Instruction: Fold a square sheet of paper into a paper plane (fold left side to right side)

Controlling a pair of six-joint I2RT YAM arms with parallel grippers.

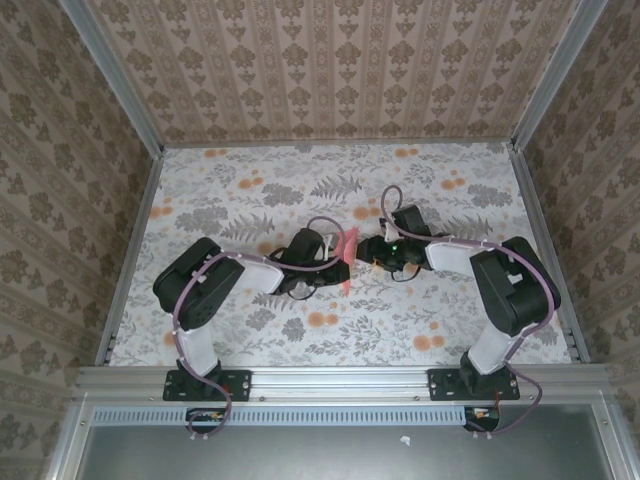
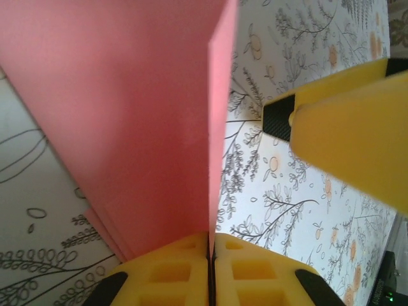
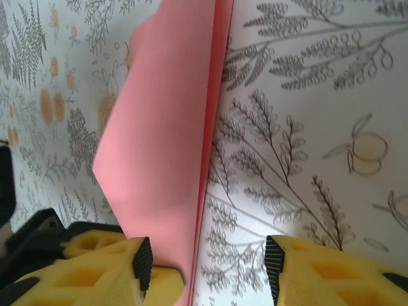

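**Top external view.** The thin pink-red paper sheet [image 1: 346, 252], already doubled, stands raised off the floral-printed table [image 1: 250, 200] at mid-field. It lies directly between the two arms. The left gripper [image 1: 330, 265] is at its left face and the right gripper [image 1: 372, 255] is just beside its right face. The sheet's long axis runs roughly from near to far, leaning slightly. The left arm is closer to it.

**Left wrist view.** The left gripper [image 2: 210, 245] has its yellow foam jaws pressed together on the lower edge of the pink-red paper sheet [image 2: 127, 127]. The paper rises straight away from the pads as two or more layers. One yellow finger [image 2: 357, 146] of the right gripper stands off to the side, apart from the paper.

**Right wrist view.** The right gripper [image 3: 207, 255] is still short of the pink-red paper sheet [image 3: 159, 140] with its jaws apart. The paper lies beyond the fingers and touches neither pad. The folded edge runs straight ahead from the jaws.

**Assessment.** The next closure would meet the paper off-centre. That risks pushing the layers sideways against the left arm's hold.
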